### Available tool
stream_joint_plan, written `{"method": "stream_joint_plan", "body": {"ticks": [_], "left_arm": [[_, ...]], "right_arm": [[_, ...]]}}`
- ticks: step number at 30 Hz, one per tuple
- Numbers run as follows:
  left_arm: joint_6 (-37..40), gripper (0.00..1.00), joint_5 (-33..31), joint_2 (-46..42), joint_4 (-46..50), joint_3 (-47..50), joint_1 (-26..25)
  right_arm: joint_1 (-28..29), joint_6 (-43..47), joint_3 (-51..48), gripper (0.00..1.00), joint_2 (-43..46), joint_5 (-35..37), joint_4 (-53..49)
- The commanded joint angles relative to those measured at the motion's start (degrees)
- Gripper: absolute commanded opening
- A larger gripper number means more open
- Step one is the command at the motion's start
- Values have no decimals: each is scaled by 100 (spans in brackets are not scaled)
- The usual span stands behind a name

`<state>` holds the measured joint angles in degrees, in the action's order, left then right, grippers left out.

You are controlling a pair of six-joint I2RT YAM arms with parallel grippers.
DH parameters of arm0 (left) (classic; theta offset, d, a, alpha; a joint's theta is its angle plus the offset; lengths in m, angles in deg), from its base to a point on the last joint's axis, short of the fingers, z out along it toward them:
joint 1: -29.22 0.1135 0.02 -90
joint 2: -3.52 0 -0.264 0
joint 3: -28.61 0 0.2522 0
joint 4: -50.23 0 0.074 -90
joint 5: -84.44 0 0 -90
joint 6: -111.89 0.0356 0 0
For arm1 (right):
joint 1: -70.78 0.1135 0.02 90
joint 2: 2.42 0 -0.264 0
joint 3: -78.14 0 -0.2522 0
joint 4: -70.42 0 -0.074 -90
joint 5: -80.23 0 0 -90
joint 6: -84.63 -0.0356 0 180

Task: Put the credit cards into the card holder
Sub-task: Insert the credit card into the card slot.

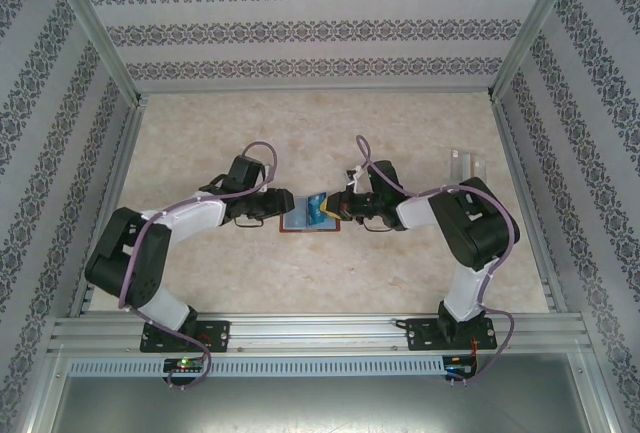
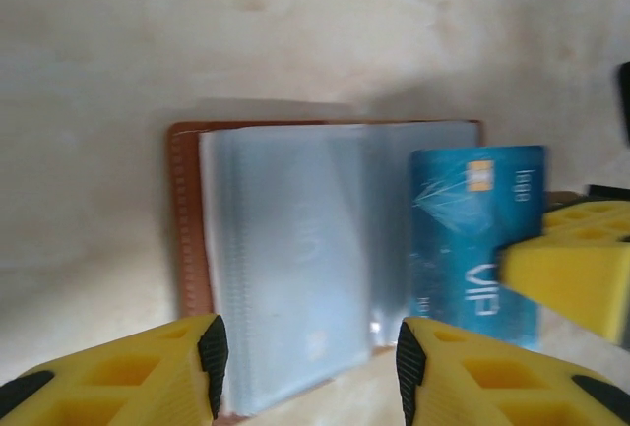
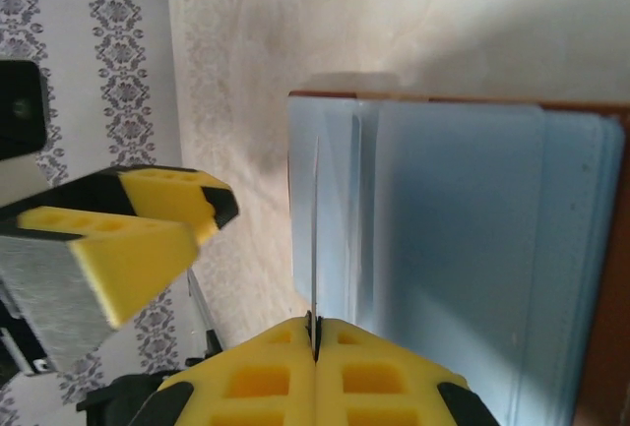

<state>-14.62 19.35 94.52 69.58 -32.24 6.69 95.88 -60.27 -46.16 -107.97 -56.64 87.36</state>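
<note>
The card holder (image 1: 297,224) lies open on the table, brown leather edge (image 2: 182,219) at the left and grey-blue plastic sleeves (image 2: 295,249) fanned upward. My right gripper (image 3: 314,333) is shut on a blue credit card (image 2: 477,239) marked VIP, seen edge-on (image 3: 315,239) in the right wrist view, standing at the sleeves' (image 3: 463,249) open side. My left gripper (image 2: 310,362) is open, its fingers either side of the sleeves' near edge, gripping nothing. From above, the left gripper (image 1: 278,205) and right gripper (image 1: 338,208) face each other across the holder, the card (image 1: 318,208) between them.
A clear plastic stand (image 1: 467,165) sits at the back right near the wall. Patterned walls enclose the beige table (image 1: 300,133) on three sides. The left gripper's yellow fingers (image 3: 128,229) show close to the left of the held card.
</note>
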Motion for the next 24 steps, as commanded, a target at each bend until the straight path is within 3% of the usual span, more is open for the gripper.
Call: {"method": "stream_joint_plan", "body": {"ticks": [1, 13, 24], "left_arm": [[149, 51, -424, 155, 139, -9, -104], [-5, 45, -704, 723, 210, -116, -153], [-14, 30, -757, 848, 325, -166, -199]], "right_arm": [[113, 231, 118, 0, -165, 307, 29], [238, 87, 105, 0, -480, 385, 299], [363, -84, 163, 0, -387, 429, 551]]}}
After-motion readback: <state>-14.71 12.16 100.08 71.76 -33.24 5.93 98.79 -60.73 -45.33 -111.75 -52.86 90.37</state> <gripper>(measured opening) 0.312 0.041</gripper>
